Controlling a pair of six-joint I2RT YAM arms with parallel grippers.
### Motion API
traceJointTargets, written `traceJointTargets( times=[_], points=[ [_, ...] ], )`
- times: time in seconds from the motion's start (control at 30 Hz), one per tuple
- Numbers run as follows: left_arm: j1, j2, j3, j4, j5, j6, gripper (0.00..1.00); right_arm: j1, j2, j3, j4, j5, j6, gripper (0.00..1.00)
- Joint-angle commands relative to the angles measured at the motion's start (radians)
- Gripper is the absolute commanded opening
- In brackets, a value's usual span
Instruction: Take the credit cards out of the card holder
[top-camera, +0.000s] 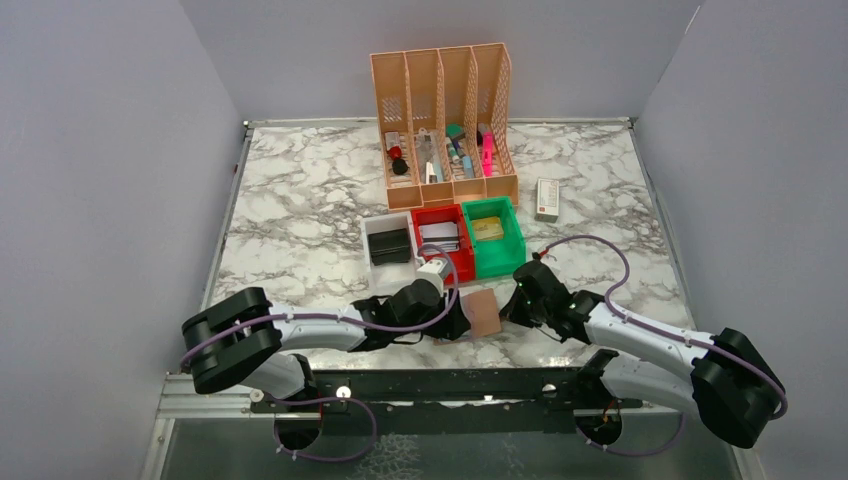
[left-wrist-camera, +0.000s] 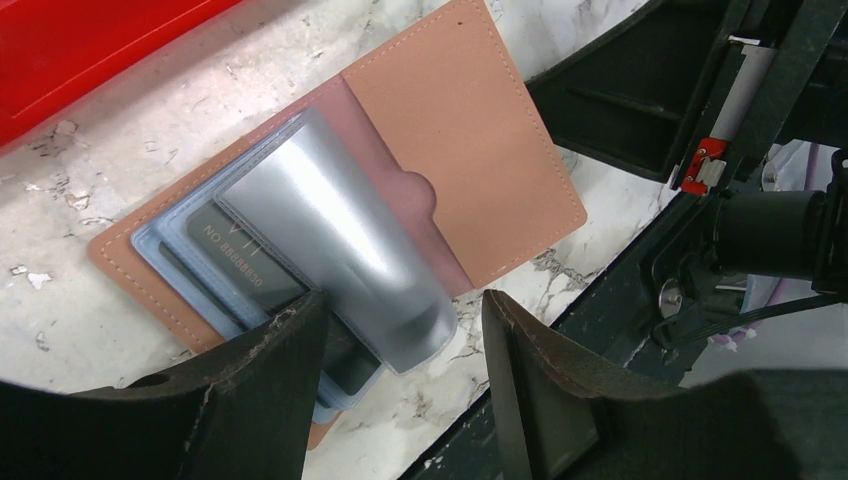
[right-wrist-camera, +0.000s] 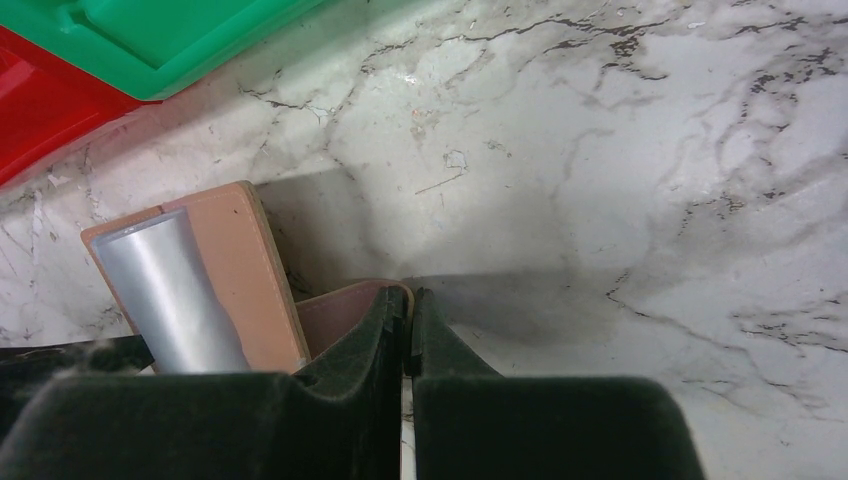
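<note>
**A:** Two claws flank the card holder (top-camera: 484, 312) on the surface (top-camera: 300, 230), close to the arms. Why both?

**B:** Left wrist view: the left claw (left-wrist-camera: 400, 335) stands open astride the holder's clear plastic sleeves, the credit cards (left-wrist-camera: 300, 240) still inside. It grips nothing and is probably lining up a pull.

**A:** And the right wrist view?

**B:** The right claw (right-wrist-camera: 408, 300) is closed at the holder's edge, likely anchoring it.

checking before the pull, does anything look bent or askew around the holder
Yes. A shiny clear plastic sleeve of the card holder sits askew, curled over the dark card. Its curved sheen suggests it is bowing rather than lying flat. Its free end sits between the fingers of the open left gripper.
</note>
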Motion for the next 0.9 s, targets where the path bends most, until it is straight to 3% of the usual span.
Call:
traceJointTargets(
  times=[0.0, 0.33, 0.67, 0.87],
  points=[
    [-0.011, 0.017, 0.038, 0.055, 0.028, 0.006, 0.60, -0.001, 0.018, -0.024, -0.027, -0.030, -0.016, 0.03],
    [-0.020, 0.055, 0.078, 0.109, 0.045, 0.018, 0.60, -0.001, -0.089, -0.022, -0.028, -0.060, -0.052, 0.09],
    [-0.036, 0.138, 0.113, 0.162, 0.073, 0.013, 0.60, -0.001, -0.259, 0.014, -0.062, -0.096, -0.105, 0.38],
    [-0.048, 0.153, 0.125, 0.168, 0.074, 0.017, 0.60, -0.001, -0.206, 0.058, -0.050, -0.165, -0.120, 0.40]
  ],
)
